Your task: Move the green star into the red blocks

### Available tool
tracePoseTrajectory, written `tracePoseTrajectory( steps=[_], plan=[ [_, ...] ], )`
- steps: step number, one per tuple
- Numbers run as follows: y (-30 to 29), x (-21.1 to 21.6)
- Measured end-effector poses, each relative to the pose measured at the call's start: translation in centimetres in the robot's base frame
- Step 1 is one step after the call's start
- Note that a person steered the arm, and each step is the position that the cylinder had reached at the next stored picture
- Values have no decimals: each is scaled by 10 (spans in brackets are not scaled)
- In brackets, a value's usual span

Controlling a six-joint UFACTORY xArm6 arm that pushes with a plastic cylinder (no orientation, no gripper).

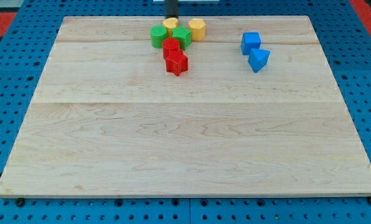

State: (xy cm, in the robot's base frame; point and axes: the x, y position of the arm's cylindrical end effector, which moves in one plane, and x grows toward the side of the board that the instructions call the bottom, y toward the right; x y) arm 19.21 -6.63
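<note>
Progress: I judge the job all but finished. The green star [182,36] sits touching the upper red block [170,45]; whether it counts as "into" both reds is a close call from here.
Left to do: perhaps a small nudge toward 6 o'clock, so the star presses nearer the red star [177,63]. I would not push hard; the cluster is tight.
Tool: a bare rod, nothing to open or close and nothing held. My tip [172,18] shows at 12 o'clock of the cluster, just behind the yellow block [170,24], at the bench's far edge. Contact with that block I cannot tell.
Task thing: green star at about 1 o'clock of the upper red block, wedged between the green round block [158,36] at its 9 o'clock and the yellow hexagon [197,28] at its 2 o'clock.
Reds: two, stacked in line, touching each other; the lower one star-shaped, the upper one's shape unclear.
Blues: blue cube [251,42] and a blue angular block [258,59], touching, well apart at 3 o'clock of the cluster.
Materials: blocks look like painted wood, matte, chunky. Bench [185,137] is pale planked wood with visible grain, lying on a blue pegboard [5,93].
</note>
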Motion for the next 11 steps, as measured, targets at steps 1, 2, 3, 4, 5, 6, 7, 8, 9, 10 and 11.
tracePoseTrajectory(
  steps=[1,2,3,4,5,6,7,8,9,10,11],
  plan=[
    [-40,0],
    [-37,5],
    [-35,14],
    [-9,14],
    [27,14],
    [71,14],
    [97,18],
    [97,30],
    [57,32],
    [18,34],
    [53,45]
  ],
)
